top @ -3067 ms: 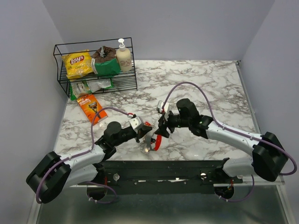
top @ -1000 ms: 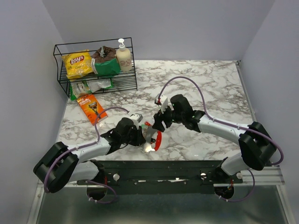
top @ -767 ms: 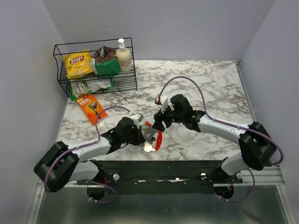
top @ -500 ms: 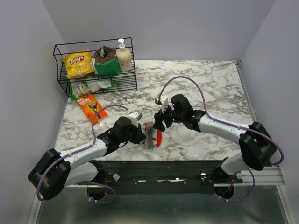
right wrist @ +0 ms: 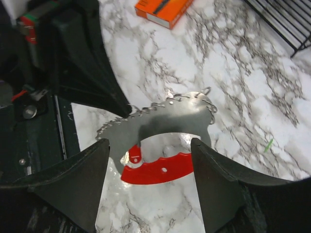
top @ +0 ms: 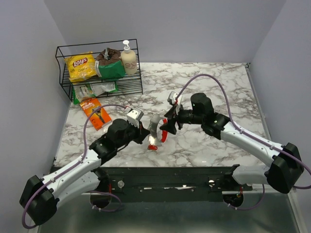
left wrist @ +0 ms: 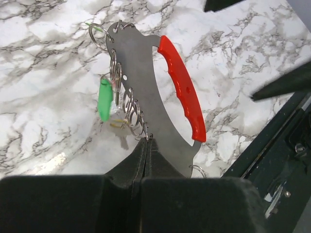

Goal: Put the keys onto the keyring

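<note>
The keyring [left wrist: 138, 73], a flat grey metal crescent with a red plastic grip along its inner curve and small silvery split rings [left wrist: 132, 110] strung along its outer edge, is held up off the white marbled bench [left wrist: 43, 111], between the two arms and towards the bench's near side. It is pinched at its outer edge by the left pincer [left wrist: 147, 141], whose black fingers are pressed together on the thin plate. One green-headed key [left wrist: 104, 99], tiny, with a silvery blade and a plastic head, is seen hanging from a ring on that edge. A red-headed key can also be made out below the plate. The right pincer [right wrist: 150, 143] is spread wide and empty. It is poised near the keyring on the side of the red grip, and no contact is seen.

The hold is judged to be slight, since only a narrow strip of smooth metal is gripped. If the plate is pushed or clamped off-centre by the right pincer, it could be pivoted in the pinch or slipped out and dropped onto the bench. The hanging key and loose rings may be set swinging by any quick move. Because the rings are far smaller than the fingers, one could easily be missed or a key fumbled.
</note>
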### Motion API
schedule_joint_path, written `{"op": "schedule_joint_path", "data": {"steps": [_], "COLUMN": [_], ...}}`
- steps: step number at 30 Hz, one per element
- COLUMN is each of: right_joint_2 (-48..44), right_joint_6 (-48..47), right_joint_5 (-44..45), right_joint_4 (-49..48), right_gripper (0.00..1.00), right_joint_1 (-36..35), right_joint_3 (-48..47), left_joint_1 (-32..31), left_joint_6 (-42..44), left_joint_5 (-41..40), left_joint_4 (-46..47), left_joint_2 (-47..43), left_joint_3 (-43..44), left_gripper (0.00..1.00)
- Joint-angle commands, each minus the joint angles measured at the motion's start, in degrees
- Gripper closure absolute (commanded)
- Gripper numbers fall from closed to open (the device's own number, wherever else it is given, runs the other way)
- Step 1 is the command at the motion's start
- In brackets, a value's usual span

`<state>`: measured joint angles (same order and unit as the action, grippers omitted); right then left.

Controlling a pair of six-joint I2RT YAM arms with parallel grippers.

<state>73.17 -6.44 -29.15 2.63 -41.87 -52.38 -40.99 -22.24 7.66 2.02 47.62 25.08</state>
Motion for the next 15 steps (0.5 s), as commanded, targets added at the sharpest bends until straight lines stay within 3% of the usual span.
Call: {"op": "schedule_joint_path", "data": {"steps": [1,7,15], "right_joint_2": [-2.2,2.1,8.7], "right_joint_6": [-2.9,-3.1,-0.1], "right_joint_5": [-7.8,-11.7,-7.1], "right_joint_4": [-0.3,-0.3,-0.5], "right_gripper": [0.24,0.27,0.35], "right_joint_1": [0.3,0.3,0.3], "right_joint_3": [-1.1,-1.2,-1.4], "left_joint_1": [-0.1,-0.2,-0.1], "left_joint_6": [3.8,4.6,7.3], "left_joint_5": [-5.0,-4.1,-1.7], "left_joint_4": [-8.8,-13.2,-15.1], "left_joint_2": [2.5,10.7,27.4], "left_joint_3": [6.8,13.4,21.1], "left_gripper": [1.00,1.00,1.00]}}
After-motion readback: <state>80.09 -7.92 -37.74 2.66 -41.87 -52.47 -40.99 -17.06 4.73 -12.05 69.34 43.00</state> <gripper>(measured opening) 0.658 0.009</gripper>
